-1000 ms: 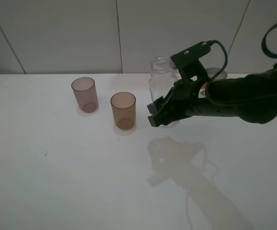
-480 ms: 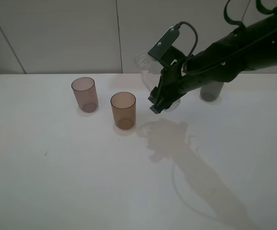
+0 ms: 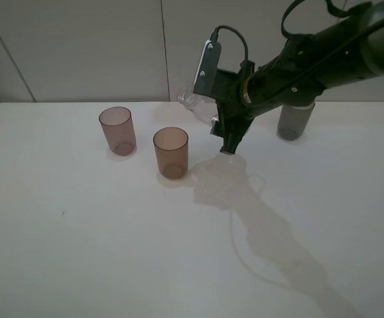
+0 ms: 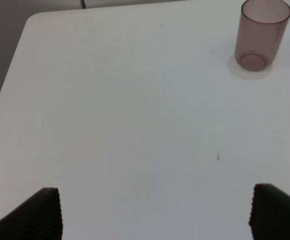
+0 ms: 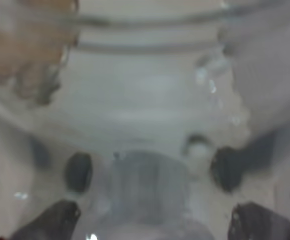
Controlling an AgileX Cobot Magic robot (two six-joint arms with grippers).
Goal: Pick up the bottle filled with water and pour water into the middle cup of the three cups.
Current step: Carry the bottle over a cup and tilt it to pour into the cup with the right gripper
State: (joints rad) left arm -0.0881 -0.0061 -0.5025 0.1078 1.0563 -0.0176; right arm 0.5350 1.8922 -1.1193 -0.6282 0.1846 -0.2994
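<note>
Leaning mouth-first toward the translucent amber-brown tumbler to pour, the small clear plastic bottle hangs near the white table's far edge, pinched by the right gripper; the left gripper stands spread.

It looks like a robotics lab or test cell. A bare white table with a rounded far-left corner stands against a wall of pale flat panels split by thin dark seams. A black robot arm trailing a looped black cable reaches in over the table's far right edge, and its soft shadow lies across the tabletop
</note>
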